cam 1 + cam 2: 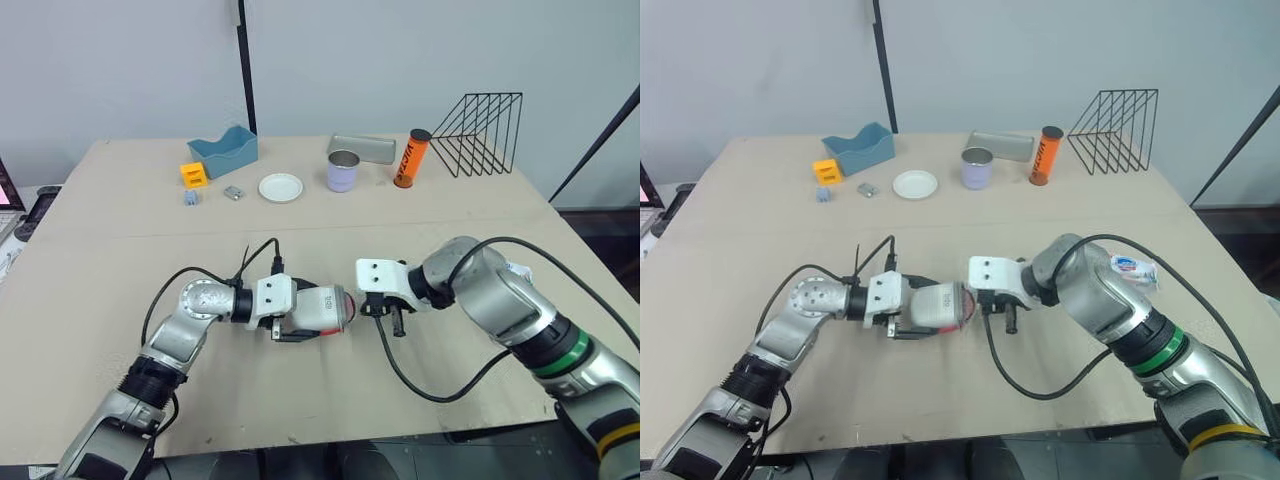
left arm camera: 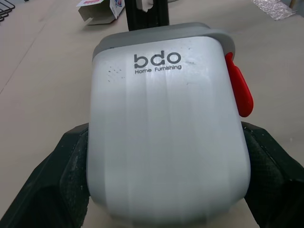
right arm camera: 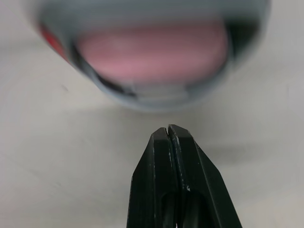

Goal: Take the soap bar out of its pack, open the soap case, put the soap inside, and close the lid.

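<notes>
L gripper [image 2: 166, 183], near edge of counter [image 1: 120, 230]: fingers [image 2: 61, 185] clamped on both sides of soap case [image 1: 322, 310]. Case is white w/ grey rim and is held on its side above the counter, far end pointing twd R gripper [image 3: 168, 133]. Red latch [image 2: 239, 92] sits on one side nr the rim. "bdo Home Furnishing" is printed on the shell.

R gripper: fingers pressed together, no gap, holding nothing. Tips are just short of the case's end, not touching. In R wrist view the end facing it shows pink inside the grey rim, prob the soap [image 3: 152, 52]. It's blurred, so can't tell how far the lid is open.

Just beyond R forearm: white-blue pack [image 1: 1135, 268] lying on the counter, well apart from the case.

Far side of counter, L to R:
- orange block [image 1: 193, 175], w/ a small blue-grey piece [image 1: 190, 197] just in front of it
- small metal clip [image 1: 233, 192]
- blue open tray [image 1: 225, 150], behind those
- white plate [image 1: 280, 187]
- lilac cup [image 1: 343, 172], upright, w/ flat grey tray [image 1: 365, 148] behind it
- orange tube [image 1: 410, 158], upright
- black wire rack [image 1: 482, 135], at far R

All of these are well apart from both grippers.
</notes>
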`<state>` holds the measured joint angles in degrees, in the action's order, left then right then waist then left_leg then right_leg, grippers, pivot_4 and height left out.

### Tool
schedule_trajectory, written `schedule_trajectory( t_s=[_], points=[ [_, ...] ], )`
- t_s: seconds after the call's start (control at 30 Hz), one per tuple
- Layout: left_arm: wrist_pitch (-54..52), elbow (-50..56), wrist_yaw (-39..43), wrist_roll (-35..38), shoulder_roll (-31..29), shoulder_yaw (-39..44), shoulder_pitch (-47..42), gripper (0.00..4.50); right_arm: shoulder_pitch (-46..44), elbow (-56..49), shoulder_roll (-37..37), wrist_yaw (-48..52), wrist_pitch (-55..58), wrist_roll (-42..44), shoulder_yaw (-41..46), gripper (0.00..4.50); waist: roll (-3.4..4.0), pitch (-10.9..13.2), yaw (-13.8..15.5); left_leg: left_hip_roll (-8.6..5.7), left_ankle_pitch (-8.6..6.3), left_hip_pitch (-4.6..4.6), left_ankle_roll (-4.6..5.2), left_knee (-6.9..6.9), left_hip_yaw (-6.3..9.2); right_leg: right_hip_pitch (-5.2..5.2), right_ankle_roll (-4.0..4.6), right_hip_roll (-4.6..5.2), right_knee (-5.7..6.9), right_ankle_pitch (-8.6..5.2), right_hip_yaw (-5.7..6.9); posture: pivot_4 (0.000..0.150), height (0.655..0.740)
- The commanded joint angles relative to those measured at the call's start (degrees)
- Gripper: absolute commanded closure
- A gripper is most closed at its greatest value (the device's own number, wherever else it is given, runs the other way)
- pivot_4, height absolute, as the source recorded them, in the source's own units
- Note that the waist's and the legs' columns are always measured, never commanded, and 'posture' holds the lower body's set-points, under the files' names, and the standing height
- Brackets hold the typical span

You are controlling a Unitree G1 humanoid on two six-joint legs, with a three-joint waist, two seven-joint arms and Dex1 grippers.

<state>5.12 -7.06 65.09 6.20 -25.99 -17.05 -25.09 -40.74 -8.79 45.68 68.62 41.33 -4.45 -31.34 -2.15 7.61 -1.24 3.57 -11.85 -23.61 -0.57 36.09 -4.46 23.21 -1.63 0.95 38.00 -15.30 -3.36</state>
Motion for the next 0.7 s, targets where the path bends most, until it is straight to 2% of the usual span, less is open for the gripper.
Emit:
schedule_trajectory(
  t_s=[0.03, 0.1, 0.13, 0.17, 0.2, 0.23, 0.27, 0.47, 0.53, 0.7],
  points=[
    [-1.1, 4.6, -0.3, 2.5, -2.0, 3.2, 1.2, 0.97, 0.2, -1.2, -0.4, -3.1, -1.2, 2.3, 7.5, 4.48, 0.03, 0.0, 0.0, 0.00, 0.00, 0.02, 0.00, -0.02, -0.01, 0.01, -0.01, 0.00, 0.01, 0.00, -0.02, 0.150, 0.7393],
    [-1.7, 5.9, 0.1, 3.1, -3.3, 3.7, 2.3, 0.97, 0.8, -2.8, -1.7, -4.5, 0.5, 4.6, 11.2, 4.48, 0.03, 0.0, -0.1, 0.05, 0.00, 0.03, 0.00, -0.02, -0.01, 0.02, -0.02, -0.03, 0.02, -0.01, 0.00, 0.150, 0.7393],
    [-2.0, 6.4, 0.2, 3.3, -3.9, 3.9, 2.8, 0.97, 1.0, -3.7, -2.4, -5.2, 1.9, 5.7, 12.9, 3.88, 0.03, 0.0, -0.1, 0.07, 0.00, 0.05, 0.00, -0.03, -0.01, 0.00, -0.03, -0.04, 0.02, -0.01, -0.01, 0.150, 0.7393],
    [-2.2, 6.9, 0.3, 3.6, -4.4, 4.1, 3.2, 0.97, 1.4, -4.5, -2.6, -5.4, 3.1, 6.8, 14.3, 3.88, 0.03, 0.0, -0.1, 0.07, 0.00, 0.05, 0.00, -0.03, -0.01, -0.01, -0.03, -0.04, 0.02, -0.01, 0.00, 0.150, 0.7393],
    [-2.3, 7.3, 0.5, 3.8, -4.9, 4.4, 3.7, 0.97, 2.0, -5.3, -2.8, -5.7, 4.6, 8.0, 16.1, 3.33, 0.03, 0.0, -0.1, 0.05, 0.00, 0.07, 0.00, -0.03, 0.00, -0.03, -0.04, -0.05, 0.02, -0.02, 0.00, 0.150, 0.7393],
    [-2.3, 7.8, 0.6, 4.0, -5.4, 4.7, 4.2, 0.97, 2.5, -5.7, -3.3, -6.7, 6.5, 9.1, 18.4, 3.33, 0.01, 0.0, -0.1, 0.05, 0.00, 0.07, 0.00, -0.03, 0.00, -0.04, -0.05, -0.05, 0.02, -0.02, 0.00, 0.150, 0.7393],
    [-2.4, 8.2, 0.6, 4.2, -5.8, 5.0, 4.5, 0.97, 2.9, -5.8, -3.5, -7.4, 8.3, 10.0, 20.2, 2.74, 0.02, 0.0, -0.1, 0.08, 0.00, 0.06, 0.00, -0.03, 0.01, -0.05, -0.06, -0.06, 0.02, -0.03, 0.00, 0.150, 0.7393],
    [-4.8, 11.3, -1.2, 7.3, -6.3, 8.0, 7.3, 0.97, 6.6, -7.7, -3.5, -10.2, 12.6, 13.2, 25.1, 1.27, 0.01, 0.0, 0.0, 0.02, 0.00, 0.04, 0.00, -0.01, 0.00, -0.06, 0.03, 0.07, 0.01, -0.07, -0.02, 0.150, 0.7393],
    [-5.9, 11.7, -1.4, 8.4, -6.0, 8.3, 7.6, 0.97, 7.0, -8.1, -4.3, -11.5, 13.0, 13.7, 24.9, 0.14, 0.01, 0.0, 0.0, 0.04, 0.00, 0.05, 0.00, -0.06, -0.01, -0.06, -0.04, 0.13, 0.01, -0.04, -0.03, 0.150, 0.7393],
    [-5.8, 11.2, -2.2, 9.6, -5.2, 9.2, 7.7, 0.97, 7.9, -8.5, -5.4, -13.3, 13.5, 15.5, 25.7, 0.04, 0.01, 0.0, 0.0, 0.01, 0.00, 0.08, 0.01, -0.05, -0.01, -0.06, -0.12, 0.06, 0.01, -0.11, -0.01, 0.150, 0.7393]
  ],
)
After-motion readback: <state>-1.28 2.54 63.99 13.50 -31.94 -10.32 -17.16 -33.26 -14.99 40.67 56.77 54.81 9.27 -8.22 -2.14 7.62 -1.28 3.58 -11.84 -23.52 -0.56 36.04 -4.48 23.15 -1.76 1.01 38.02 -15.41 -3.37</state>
